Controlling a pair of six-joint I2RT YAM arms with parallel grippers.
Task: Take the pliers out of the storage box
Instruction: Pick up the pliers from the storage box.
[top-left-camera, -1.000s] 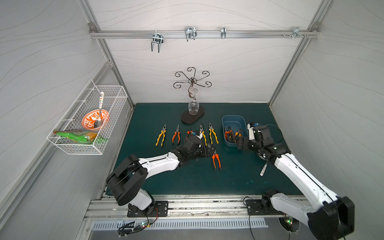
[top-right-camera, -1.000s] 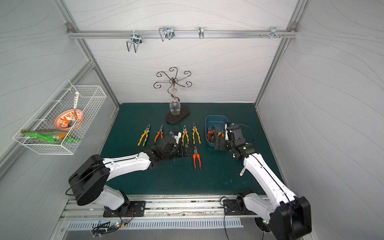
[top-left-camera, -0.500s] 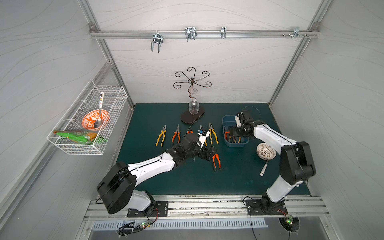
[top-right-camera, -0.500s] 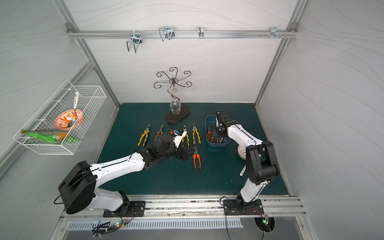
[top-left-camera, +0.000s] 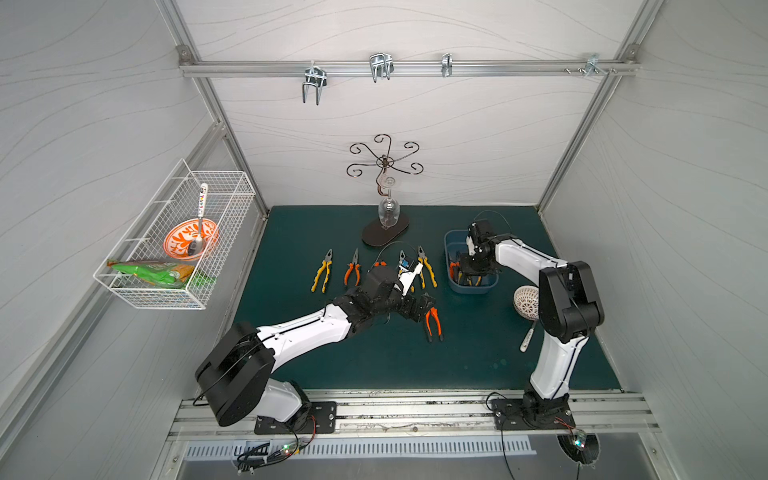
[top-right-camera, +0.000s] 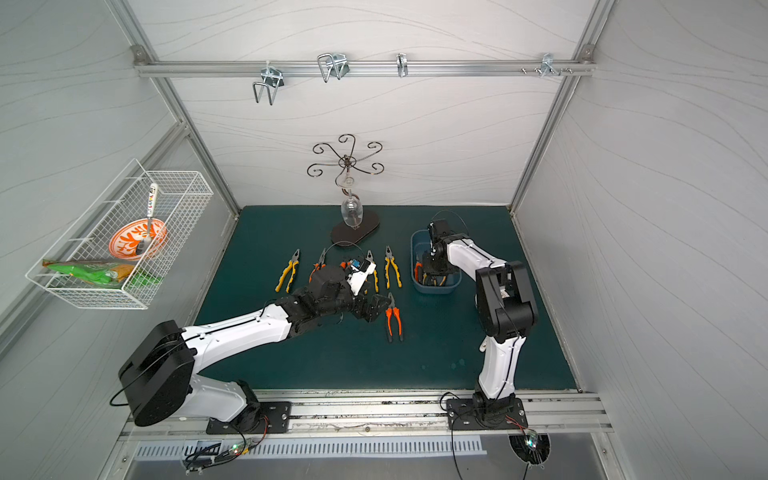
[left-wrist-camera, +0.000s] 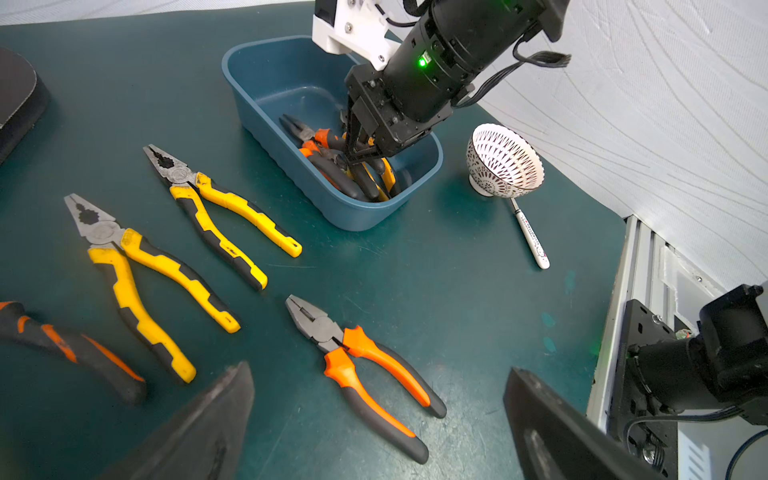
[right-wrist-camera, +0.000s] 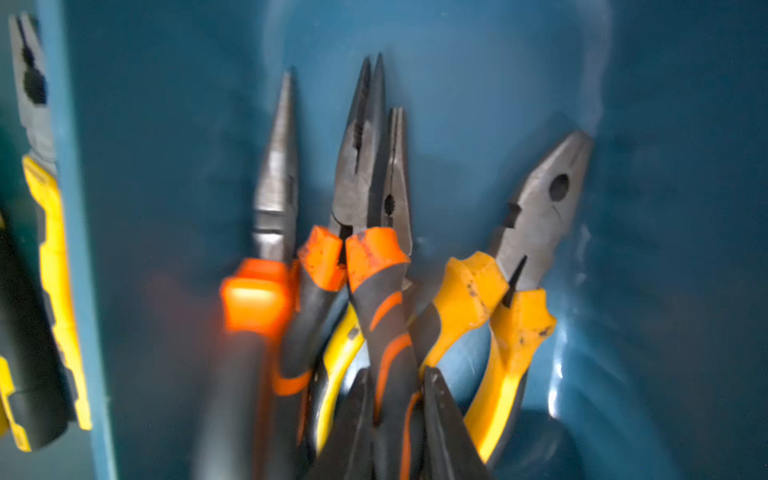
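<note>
Jaws of right gripper (right-wrist-camera: 399, 386) pinch rubbery orange-black pliers (right-wrist-camera: 374, 257) handle inside smooth blue plastic storage box (right-wrist-camera: 665, 208) w/ rounded corners; left gripper (left-wrist-camera: 374, 374) jaws gape wide over matte green mat (left-wrist-camera: 457, 270) nr orange-grip pliers (left-wrist-camera: 324, 328)

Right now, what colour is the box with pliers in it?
The storage box is blue, clearest in the left wrist view.
</note>
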